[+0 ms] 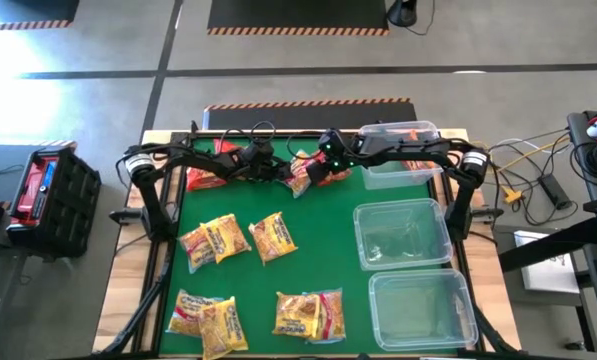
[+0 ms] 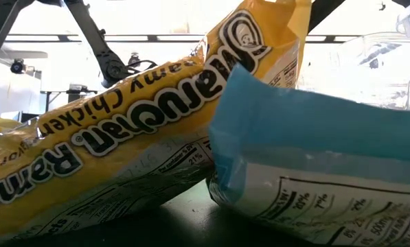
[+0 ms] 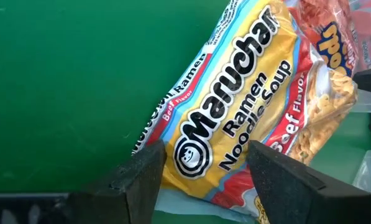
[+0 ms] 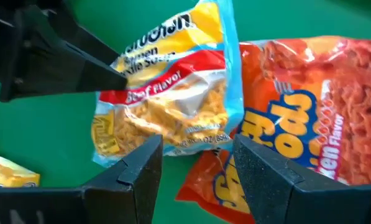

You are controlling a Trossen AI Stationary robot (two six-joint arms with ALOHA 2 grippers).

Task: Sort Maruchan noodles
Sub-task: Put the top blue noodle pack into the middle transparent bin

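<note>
A yellow, red and blue Beef Flavor Maruchan packet (image 3: 235, 118) lies flat on the green mat (image 3: 61, 93), far middle of the table (image 1: 300, 180). Its one side overlaps an orange chicken-flavour packet (image 4: 309, 118). My left gripper (image 3: 204, 180) is open and slants down from the table's left. Its fingers stand on either side of the beef packet's end. My right gripper (image 4: 194, 168) is open and hangs above both packets with nothing between its fingers. It reaches in from the right (image 1: 318, 170). My left gripper's fingers (image 3: 141, 174) flank the beef packet's end (image 3: 197, 155), slanting down from the table's left. Whether they touch it I cannot tell. The packet lies on the mat.
Several yellow packets lie on the near half of the mat (image 1: 215, 240) (image 1: 273, 237) (image 1: 203, 320) (image 1: 308, 315). Red packets (image 1: 203, 178) lie at the far left. Three clear bins (image 1: 403, 150) (image 1: 403, 235) (image 1: 423, 310) line the right side. In the low view, a yellow packet (image 2: 122, 137) and a blue one (image 2: 314, 137) fill the picture.
</note>
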